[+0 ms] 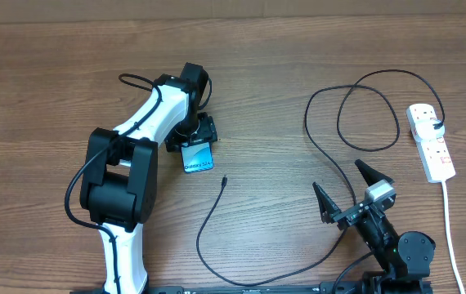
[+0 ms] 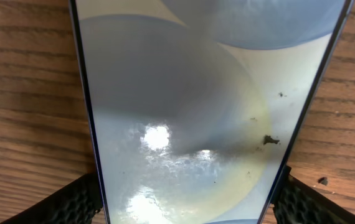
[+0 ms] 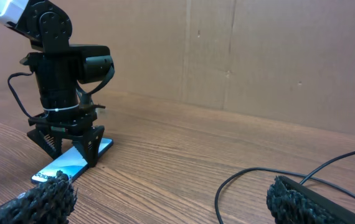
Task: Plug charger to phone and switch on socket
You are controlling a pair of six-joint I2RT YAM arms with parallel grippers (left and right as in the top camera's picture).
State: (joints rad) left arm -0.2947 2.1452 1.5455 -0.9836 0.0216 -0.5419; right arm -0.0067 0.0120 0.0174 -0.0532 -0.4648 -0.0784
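The phone (image 1: pixel 198 157) lies flat on the wooden table, its teal end with dark text facing the front. My left gripper (image 1: pixel 192 140) stands over it, its fingers pressed against the two long edges. In the left wrist view the phone screen (image 2: pixel 196 93) fills the frame, with the left gripper's fingers (image 2: pixel 187 205) at both sides. The charger cable (image 1: pixel 208 220) loops across the table, and its connector tip (image 1: pixel 224 180) lies free right of the phone. The socket (image 1: pixel 431 143) lies at the far right. My right gripper (image 1: pixel 350 189) is wide open and empty beside the cable.
A thick white cord (image 1: pixel 450 229) runs from the socket to the front edge. In the right wrist view my right gripper (image 3: pixel 177 205) faces the left gripper (image 3: pixel 71 149), the phone (image 3: pixel 65 165) and a cable loop (image 3: pixel 227 180). A cardboard wall stands behind the table.
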